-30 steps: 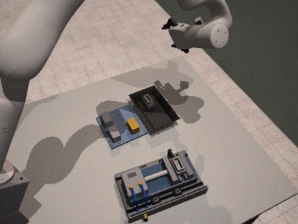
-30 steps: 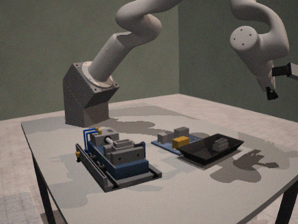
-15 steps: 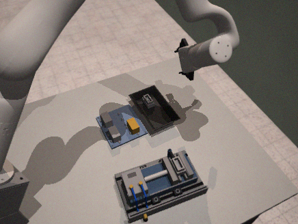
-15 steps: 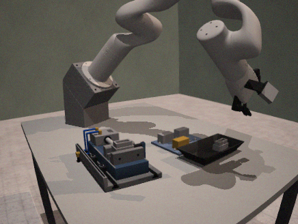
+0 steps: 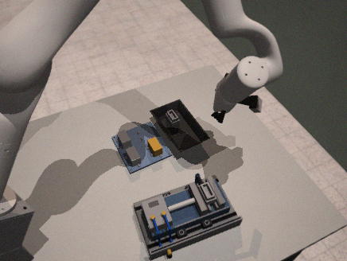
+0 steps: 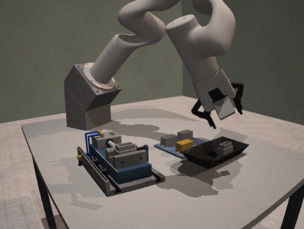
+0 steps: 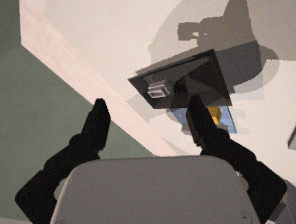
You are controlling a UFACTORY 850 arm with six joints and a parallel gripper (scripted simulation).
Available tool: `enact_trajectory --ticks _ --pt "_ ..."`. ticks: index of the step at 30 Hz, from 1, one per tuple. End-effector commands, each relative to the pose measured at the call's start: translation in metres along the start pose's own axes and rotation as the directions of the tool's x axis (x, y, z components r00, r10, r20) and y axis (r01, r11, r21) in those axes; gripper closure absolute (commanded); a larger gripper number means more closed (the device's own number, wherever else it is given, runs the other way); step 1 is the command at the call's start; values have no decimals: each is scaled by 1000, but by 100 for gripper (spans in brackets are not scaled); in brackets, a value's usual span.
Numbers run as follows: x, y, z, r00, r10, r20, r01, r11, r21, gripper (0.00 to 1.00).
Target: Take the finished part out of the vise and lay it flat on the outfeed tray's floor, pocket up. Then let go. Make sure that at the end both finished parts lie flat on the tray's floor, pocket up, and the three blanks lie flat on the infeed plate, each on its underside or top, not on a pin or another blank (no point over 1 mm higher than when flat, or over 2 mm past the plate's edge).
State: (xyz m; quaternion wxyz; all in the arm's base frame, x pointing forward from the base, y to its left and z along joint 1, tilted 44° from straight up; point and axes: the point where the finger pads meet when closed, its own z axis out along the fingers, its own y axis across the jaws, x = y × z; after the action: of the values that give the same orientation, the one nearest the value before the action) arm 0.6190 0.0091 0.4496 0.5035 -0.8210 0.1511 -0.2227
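Observation:
The vise point(image 5: 187, 211) stands near the table's front edge, and a grey part with a pocket point(image 5: 208, 192) sits between its jaws. It also shows in the exterior view point(image 6: 123, 146). The black outfeed tray point(image 5: 179, 125) lies in the middle of the table. A small grey pocketed part point(image 5: 172, 115) lies on the tray's floor at its far end, pocket up. It also shows in the wrist view point(image 7: 157, 91). My gripper point(image 5: 236, 111) is open and empty. It hangs in the air above the table, to the right of the tray, well away from the vise.
A blue plate point(image 5: 141, 147) with two grey blocks and a yellow block point(image 5: 154, 145) lies against the tray's left side. The arm's base block point(image 6: 87, 101) stands at the table's back. The table's far edge point(image 7: 90, 87) runs close under my fingers.

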Motion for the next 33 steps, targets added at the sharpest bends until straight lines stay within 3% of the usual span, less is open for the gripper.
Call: enact_trajectory --ticks 1,6,8,9,15,23,25,27,29,33 --pt "7 38 -17 988 140 -60 -144 988 -61 0" --pt "10 82 -39 945 294 -142 -310 945 -107 0" --pt "10 82 -39 945 294 -142 -310 945 -107 0" --pt "9 106 -51 907 374 -192 -401 908 -123 0" --pt "5 151 -76 811 509 -288 -560 818 -133 0" --pt "-10 216 -116 607 666 -434 -767 635 -98 0" --pt "-10 216 -116 607 666 -434 -767 635 -98 0" --pt "-19 241 -132 508 710 -488 -833 549 -68 0" --pt "-25 253 -140 456 728 -513 -862 505 -50 0" --pt "-28 260 -145 425 736 -527 -877 479 -39 0"
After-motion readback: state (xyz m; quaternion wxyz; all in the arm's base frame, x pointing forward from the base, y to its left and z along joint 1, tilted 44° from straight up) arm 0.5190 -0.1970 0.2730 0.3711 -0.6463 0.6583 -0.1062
